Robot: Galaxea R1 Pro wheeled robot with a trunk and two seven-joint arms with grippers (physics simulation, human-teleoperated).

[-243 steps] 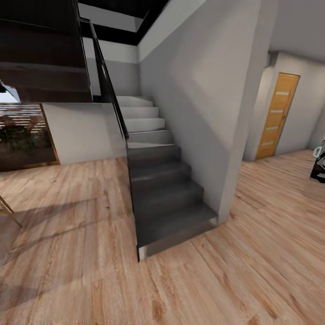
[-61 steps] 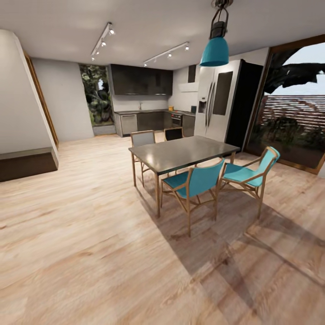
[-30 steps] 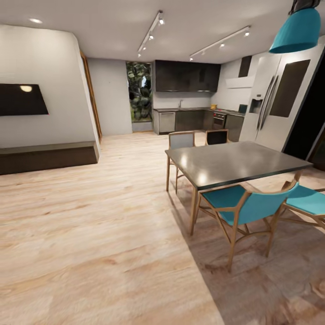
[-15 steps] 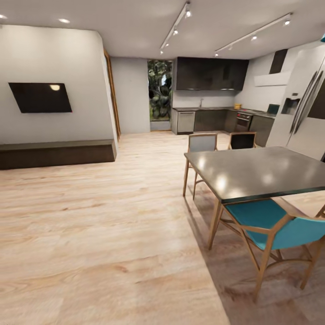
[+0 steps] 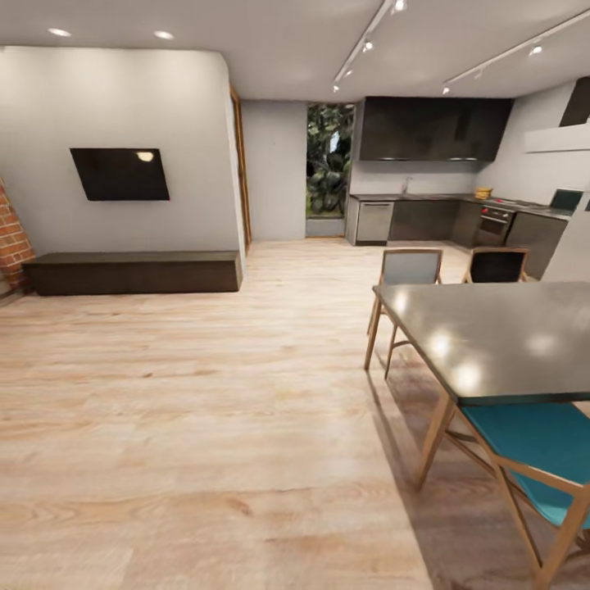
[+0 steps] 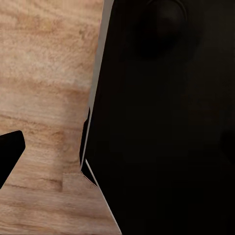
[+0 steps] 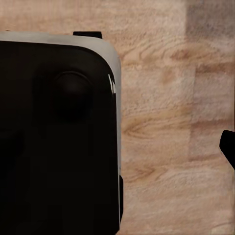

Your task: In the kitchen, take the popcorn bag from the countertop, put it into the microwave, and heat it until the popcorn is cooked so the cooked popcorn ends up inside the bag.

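The kitchen (image 5: 430,164) lies far off at the back right, across the wood floor. Its grey countertop (image 5: 426,197) tops dark cabinets. A small tan-gold thing, likely the popcorn bag (image 5: 483,193), sits on that countertop near the hob. Further right stands a mint-blue box with a dark front, apparently the microwave (image 5: 565,199). Popcorn is too small to make out. In the left wrist view a dark fingertip (image 6: 10,152) hangs over the floor beside my black body. Another dark fingertip (image 7: 228,147) appears over floorboards in the right wrist view. Neither view reveals the jaws' gap.
A grey dining table (image 5: 500,336) with teal, grey and black chairs (image 5: 541,442) stands close at the right. A low dark bench (image 5: 135,272) and wall TV (image 5: 120,174) are on the left, with a brick wall (image 5: 10,242) at the far left. Open wood floor (image 5: 246,369) leads towards the kitchen.
The camera has turned left and moved forward: the table, kitchen and TV wall have slid right in the picture, and a brick wall has come in at left.
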